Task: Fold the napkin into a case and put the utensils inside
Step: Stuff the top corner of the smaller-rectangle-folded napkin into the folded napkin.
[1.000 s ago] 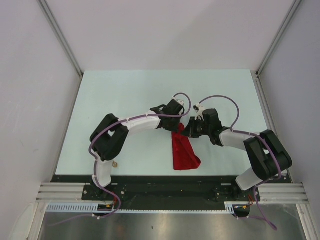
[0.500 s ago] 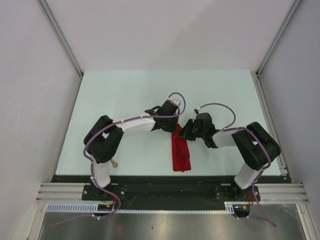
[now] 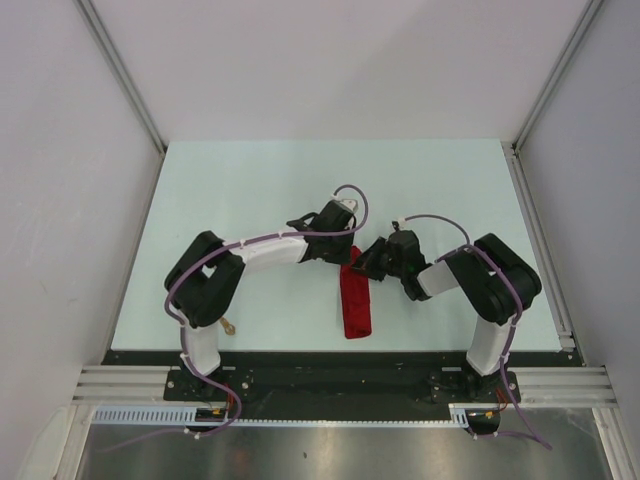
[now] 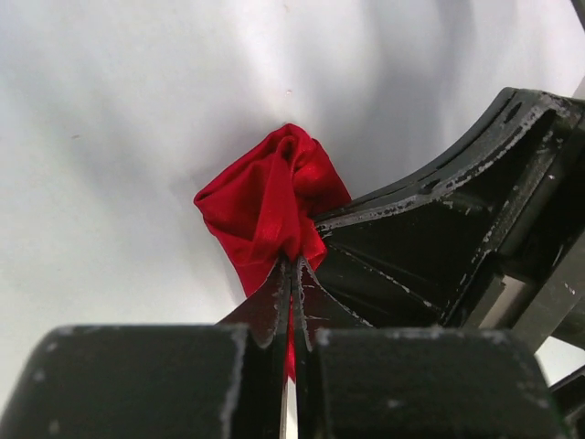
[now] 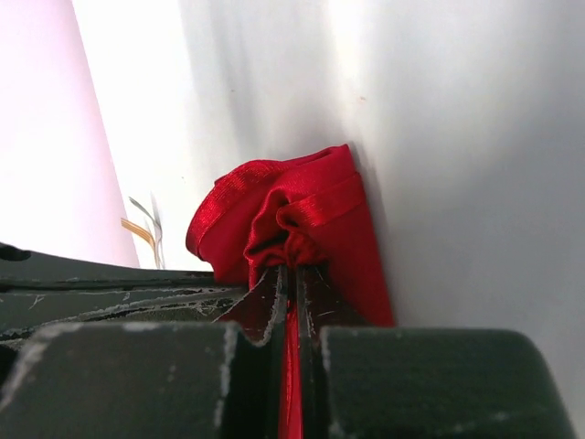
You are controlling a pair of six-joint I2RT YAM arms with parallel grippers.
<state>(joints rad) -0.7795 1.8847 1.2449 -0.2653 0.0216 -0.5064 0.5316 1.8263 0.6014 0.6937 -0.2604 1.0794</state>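
Note:
The red napkin (image 3: 355,301) hangs as a narrow folded strip from both grippers, its lower end towards the table's near edge. My left gripper (image 3: 345,254) is shut on the napkin's top end, bunched at its tips in the left wrist view (image 4: 274,197). My right gripper (image 3: 362,266) is shut on the same end from the right, with the cloth bunched in the right wrist view (image 5: 292,224). The two grippers sit close together. A gold utensil (image 3: 229,326) lies near the left arm's base; another bit of gold utensil (image 5: 139,230) shows at the left of the right wrist view.
The pale table (image 3: 250,190) is walled by white panels on the left, right and back. A black rail (image 3: 330,360) runs along its near edge by the arm bases.
The right gripper moved slightly left; the left gripper hardly moved. The napkin went from a wider draped shape to a narrow straight strip. The right arm folded in tighter.

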